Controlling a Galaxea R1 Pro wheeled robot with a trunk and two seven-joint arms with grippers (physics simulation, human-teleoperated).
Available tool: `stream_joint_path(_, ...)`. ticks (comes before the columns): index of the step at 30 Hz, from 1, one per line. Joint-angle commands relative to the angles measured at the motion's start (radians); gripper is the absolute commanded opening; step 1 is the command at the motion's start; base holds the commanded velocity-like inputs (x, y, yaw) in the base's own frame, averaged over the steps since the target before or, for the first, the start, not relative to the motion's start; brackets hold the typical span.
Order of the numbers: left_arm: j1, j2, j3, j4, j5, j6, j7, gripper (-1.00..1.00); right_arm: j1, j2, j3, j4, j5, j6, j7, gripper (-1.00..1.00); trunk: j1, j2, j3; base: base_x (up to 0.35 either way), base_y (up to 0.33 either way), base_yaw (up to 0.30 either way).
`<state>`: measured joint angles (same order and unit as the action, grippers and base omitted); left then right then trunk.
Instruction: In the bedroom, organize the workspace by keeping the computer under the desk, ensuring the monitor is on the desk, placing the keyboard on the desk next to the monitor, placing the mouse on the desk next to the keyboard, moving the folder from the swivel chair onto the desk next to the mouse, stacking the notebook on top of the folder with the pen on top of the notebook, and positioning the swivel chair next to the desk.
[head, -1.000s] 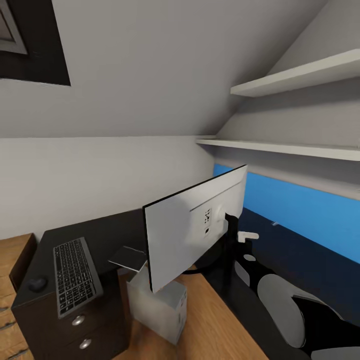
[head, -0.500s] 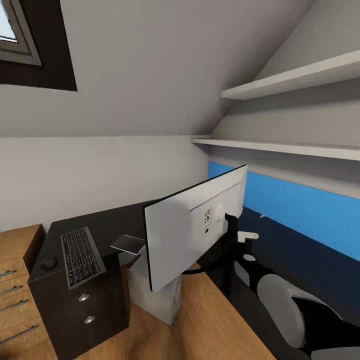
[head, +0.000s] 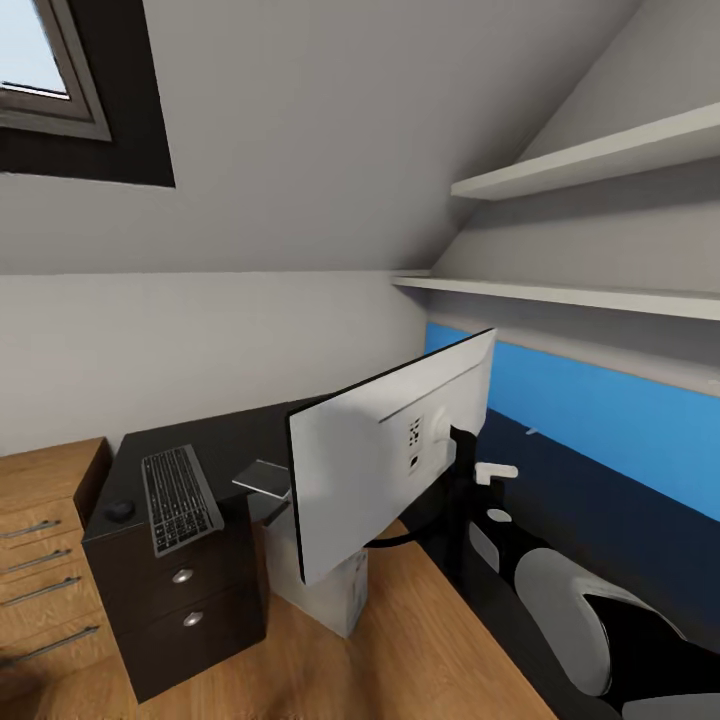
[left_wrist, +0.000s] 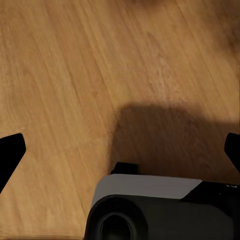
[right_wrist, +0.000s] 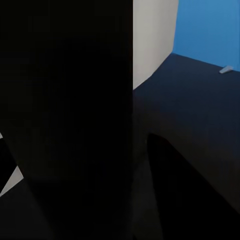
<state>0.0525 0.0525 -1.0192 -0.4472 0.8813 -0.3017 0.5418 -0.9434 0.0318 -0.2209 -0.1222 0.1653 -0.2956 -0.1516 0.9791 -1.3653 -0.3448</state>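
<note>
The monitor (head: 385, 455) hangs in the air close in front of me, its white back toward me. My right gripper (head: 455, 442) is shut on the mount at its back. Beyond it stands the black desk (head: 185, 590) with two drawers. A dark keyboard (head: 180, 498) lies on the desk with a black mouse (head: 120, 510) beside it. The grey-white computer (head: 325, 592) stands on the floor beside the drawers, partly hidden by the monitor. My left gripper (left_wrist: 120, 150) is open above the wooden floor (left_wrist: 75, 75), with nothing between its fingers.
A thin grey flat thing (head: 262, 478) lies at the desk's near edge. A wooden chest of drawers (head: 45, 560) stands left of the desk. Two wall shelves (head: 560, 295) and a blue strip are at the right, above a dark surface (head: 600, 500) with a small pale object (right_wrist: 226, 69).
The whole view has shifted: the desk, keyboard and computer now sit further right and smaller, and more window and chest show. The monitor keeps its place in my right gripper.
</note>
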Motion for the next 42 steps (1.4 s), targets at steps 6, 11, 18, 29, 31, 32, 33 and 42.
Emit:
stream_joint_path(6, -0.001, 0.001, -0.007, 0.002, 0.010, -0.009, 0.006, 1.00, -0.001, 0.000, -0.008, -0.001, 0.014, -0.002, -0.005, -1.00, 0.000, -0.001, -0.001, -0.001, -0.001, 0.171)
stream_joint_path(11, -0.001, 0.002, 0.022, 0.002, 0.009, -0.010, 0.006, 1.00, -0.001, 0.000, -0.008, -0.002, 0.015, -0.002, -0.005, -1.00, 0.000, -0.001, -0.001, -0.054, -0.056, 0.046)
stream_joint_path(18, -0.001, 0.008, 0.050, 0.002, 0.009, -0.009, 0.007, 1.00, -0.001, 0.000, -0.008, -0.002, 0.014, -0.002, -0.005, -1.00, 0.000, -0.001, -0.001, -0.167, -0.269, 0.001)
stream_joint_path(29, -0.001, 0.030, 0.421, 0.015, 0.006, -0.010, -0.017, 1.00, -0.001, 0.000, -0.008, -0.003, 0.014, -0.002, -0.005, -1.00, 0.000, -0.001, -0.001, -0.012, -0.303, 0.000)
stream_joint_path(31, -0.001, 0.033, 0.492, 0.015, 0.005, -0.011, -0.064, 1.00, -0.001, 0.000, -0.008, -0.003, 0.014, -0.002, -0.005, -1.00, 0.000, -0.001, -0.001, 0.000, -0.089, 0.000)
stream_joint_path(32, -0.001, 0.034, 0.505, 0.015, 0.005, -0.011, -0.078, 1.00, -0.001, 0.000, -0.008, -0.003, 0.014, -0.002, -0.005, -1.00, 0.000, -0.001, -0.001, 0.000, -0.055, 0.000)
stream_joint_path(33, -0.001, 0.035, 0.525, 0.016, 0.005, -0.010, -0.107, 1.00, -0.001, 0.000, -0.008, -0.003, 0.014, -0.002, -0.005, -1.00, 0.000, -0.001, -0.001, 0.000, -0.035, 0.000)
stream_joint_path(42, -0.001, 0.036, 0.560, 0.016, 0.005, -0.010, -0.171, 1.00, -0.001, 0.000, -0.008, -0.003, 0.015, -0.002, -0.006, -1.00, 0.000, -0.001, -0.001, 0.000, -0.008, 0.027)
